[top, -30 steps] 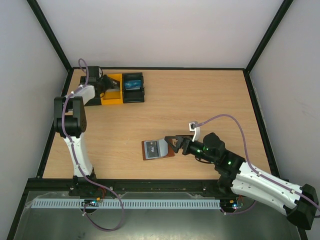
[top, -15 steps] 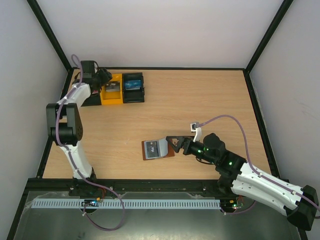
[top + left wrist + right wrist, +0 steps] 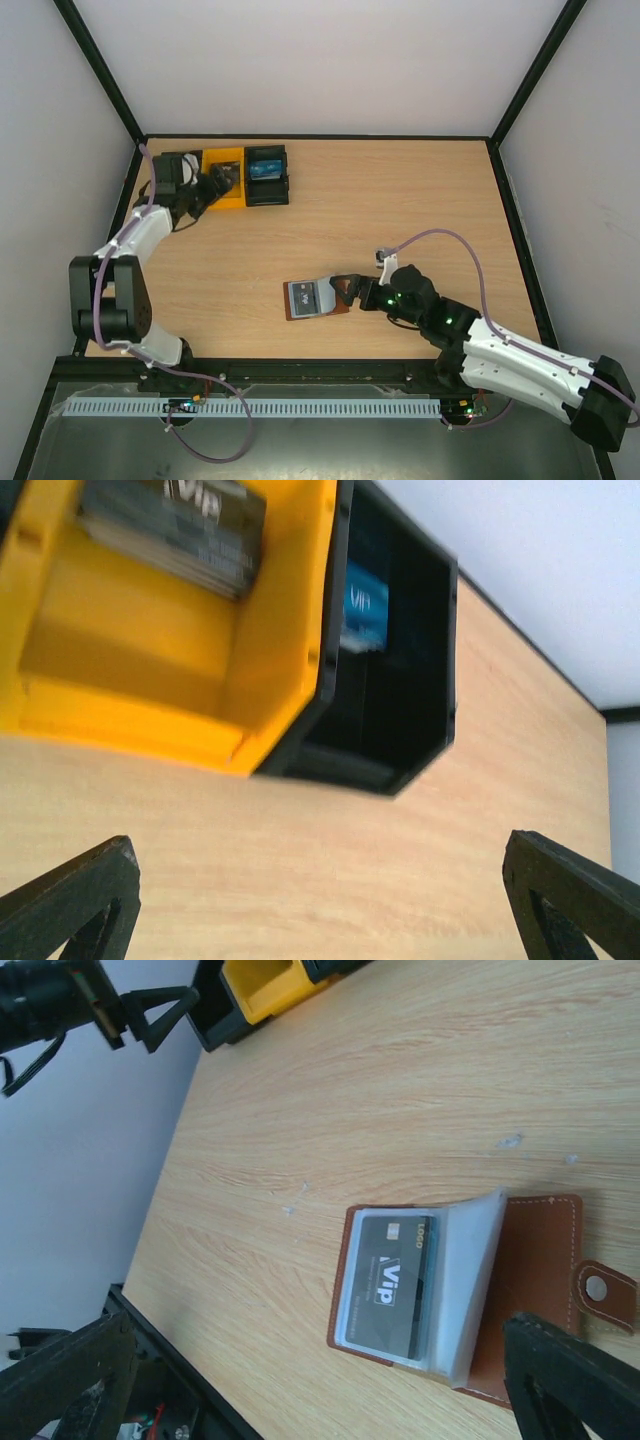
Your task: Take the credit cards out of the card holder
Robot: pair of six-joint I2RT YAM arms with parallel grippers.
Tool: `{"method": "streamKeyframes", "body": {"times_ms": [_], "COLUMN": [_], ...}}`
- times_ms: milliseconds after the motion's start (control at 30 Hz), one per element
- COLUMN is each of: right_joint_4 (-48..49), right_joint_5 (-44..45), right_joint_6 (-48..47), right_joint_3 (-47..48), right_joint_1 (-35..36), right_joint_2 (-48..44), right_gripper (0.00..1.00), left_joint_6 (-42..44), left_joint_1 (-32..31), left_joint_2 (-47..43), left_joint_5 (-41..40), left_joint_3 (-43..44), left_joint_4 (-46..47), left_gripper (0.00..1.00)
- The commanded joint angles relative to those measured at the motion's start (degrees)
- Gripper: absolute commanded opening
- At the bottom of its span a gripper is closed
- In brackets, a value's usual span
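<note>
The card holder point(image 3: 316, 298) lies open on the table point(image 3: 420, 200), just below the middle of the top view. In the right wrist view its brown leather spreads flat, with the snap tab point(image 3: 605, 1295) at the right edge of the frame. A clear sleeve point(image 3: 470, 1280) curls up from the fold. A black card point(image 3: 390, 1275) sits inside the pocket on the holder's left half, so it is not yet out.

The right gripper point(image 3: 343, 291) hangs above the holder's right end. Its fingers point(image 3: 570, 1380) are spread wide, one in each lower corner of its own view, and pinch nothing; they do not touch the leather.

The left gripper point(image 3: 318, 865) hovers over bare wood in the upper left of the top view, just in front of the bins. Its fingers point(image 3: 70, 900) are also spread wide, with nothing between them.

A yellow bin point(image 3: 150, 680) holds a small stack of dark cards point(image 3: 175, 520) against its far wall. Touching it on the right, a black bin point(image 3: 400, 730) holds a blue card point(image 3: 365, 605). Both bins are well apart from the card holder.
</note>
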Motion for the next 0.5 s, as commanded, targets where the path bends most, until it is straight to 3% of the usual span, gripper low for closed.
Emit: {"method": "streamKeyframes", "body": {"times_ms": [0, 167, 467], "right_joint_4": [1.40, 4.35, 7.34], "right_joint_5": [-0.11, -1.96, -5.11], "right_joint_6": [-0.61, -0.93, -0.24], "right_joint_3": [0.79, 1.18, 3.84], "right_joint_1": [-0.01, -0.04, -0.01], "right_joint_2": [2.50, 7.31, 16.95], "right_gripper": [0.94, 0.76, 0.41], "left_joint_6": [1.71, 0.45, -0.28], "left_joint_1": [-1.18, -2.98, -10.45], "left_joint_2": [-6.55, -15.32, -23.36], "left_joint_5": [6.91, 9.87, 10.20], "left_joint_3": [-8.18, -18.26, -26.65], "left_joint_4": [0.08, 2.53, 2.57], "left_gripper": [1.00, 1.00, 0.95]}}
